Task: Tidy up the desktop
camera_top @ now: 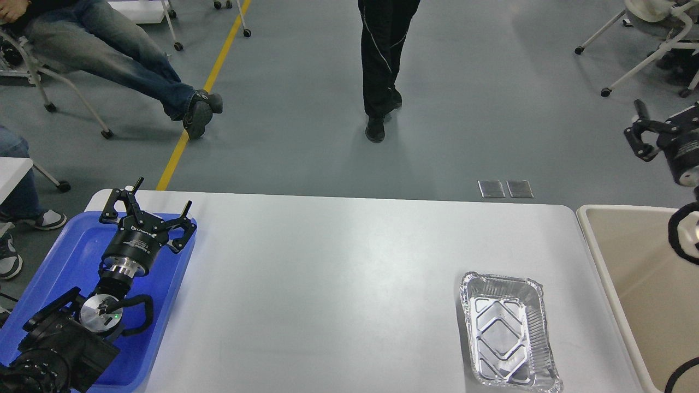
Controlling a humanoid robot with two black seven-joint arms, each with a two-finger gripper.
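The white desktop (pixel 327 284) fills the lower half of the head view. An empty silver foil tray (pixel 508 333) lies on it at the front right. My left gripper (pixel 158 197) is open and empty, held over the far end of the blue plastic tray (pixel 60 256) at the table's left edge. My right gripper (pixel 633 128) is at the right edge of the view, raised above the floor beyond the beige bin (pixel 633 273). Its fingers are spread, with nothing between them.
The beige bin stands against the table's right end and looks empty. A person in black trousers (pixel 382 65) walks on the floor beyond the table. A seated person's legs (pixel 136 71) and wheeled chairs (pixel 644 49) are farther back.
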